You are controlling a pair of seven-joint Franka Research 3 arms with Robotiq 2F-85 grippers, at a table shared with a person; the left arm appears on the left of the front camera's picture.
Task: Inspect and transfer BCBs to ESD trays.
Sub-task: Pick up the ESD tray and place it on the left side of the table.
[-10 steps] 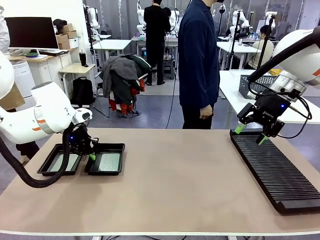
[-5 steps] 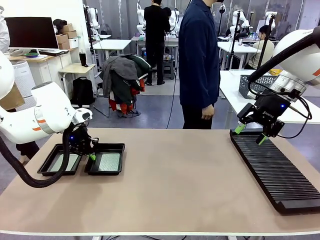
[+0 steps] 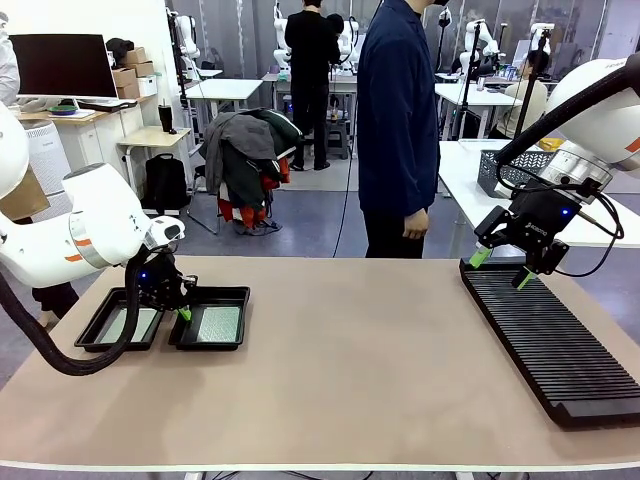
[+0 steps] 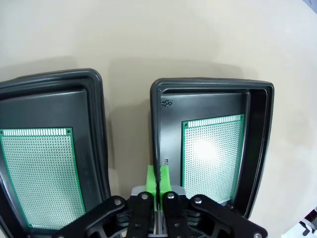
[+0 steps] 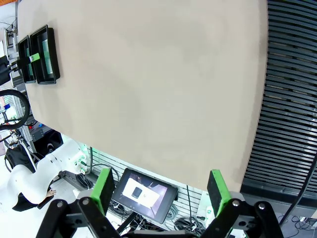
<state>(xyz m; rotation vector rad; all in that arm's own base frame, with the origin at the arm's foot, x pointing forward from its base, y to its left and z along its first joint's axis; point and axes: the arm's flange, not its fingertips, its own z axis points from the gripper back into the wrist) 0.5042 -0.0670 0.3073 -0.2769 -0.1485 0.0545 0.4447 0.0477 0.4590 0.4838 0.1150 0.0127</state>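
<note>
Two black ESD trays sit side by side at the table's left: the left tray [image 3: 118,322] and the right tray [image 3: 212,320]. Each holds one pale green BCB lying flat, seen close up as the left board [image 4: 37,173] and the right board [image 4: 210,151]. My left gripper [image 3: 184,313] hangs low over the gap between the trays, its green pads [image 4: 158,179] closed on the right tray's left wall. My right gripper [image 3: 497,268] hovers open above the far end of the ribbed rack, its fingers [image 5: 102,188] wide apart and empty.
A long black slotted rack [image 3: 550,335] runs along the table's right side. A person in dark blue [image 3: 397,120] stands at the far edge, hands down. The tan table top [image 3: 350,350] is bare between trays and rack.
</note>
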